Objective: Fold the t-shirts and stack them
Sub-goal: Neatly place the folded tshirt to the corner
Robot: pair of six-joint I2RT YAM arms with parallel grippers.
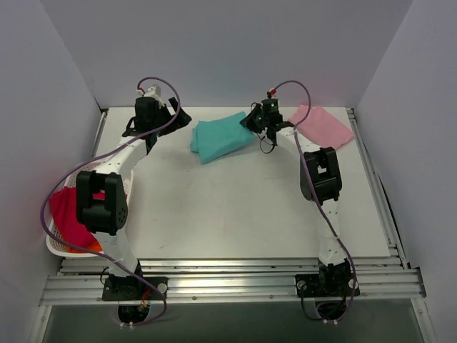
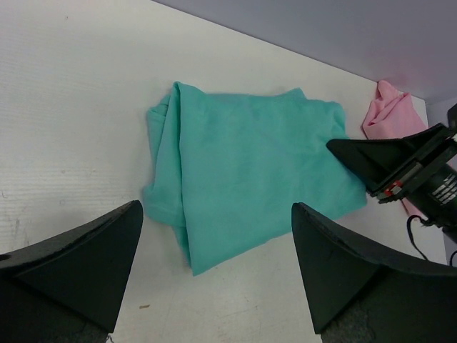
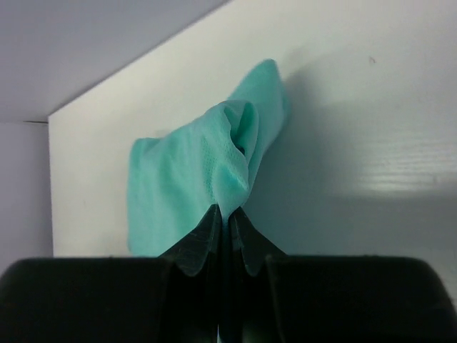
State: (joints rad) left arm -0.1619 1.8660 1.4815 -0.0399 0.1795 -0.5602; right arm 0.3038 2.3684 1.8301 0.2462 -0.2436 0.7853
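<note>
The teal-green t-shirt [image 1: 220, 136] lies folded at the back middle of the table; it also shows in the left wrist view [image 2: 250, 171]. My right gripper [image 1: 251, 123] is shut on the shirt's right edge, and the pinched fabric [image 3: 228, 164] rises from between its jaws. The pale pink t-shirt [image 1: 323, 126] lies folded at the back right, just behind the right arm; its corner shows in the left wrist view [image 2: 389, 111]. My left gripper [image 1: 178, 116] is open and empty, a little left of the teal shirt, its fingers [image 2: 86, 257] spread wide over bare table.
A white lattice basket [image 1: 57, 246] holding red and orange cloth [image 1: 70, 214] stands at the table's left front edge beside the left arm. Grey walls enclose the table on three sides. An aluminium rail frame [image 1: 228, 279] runs along the near edge.
</note>
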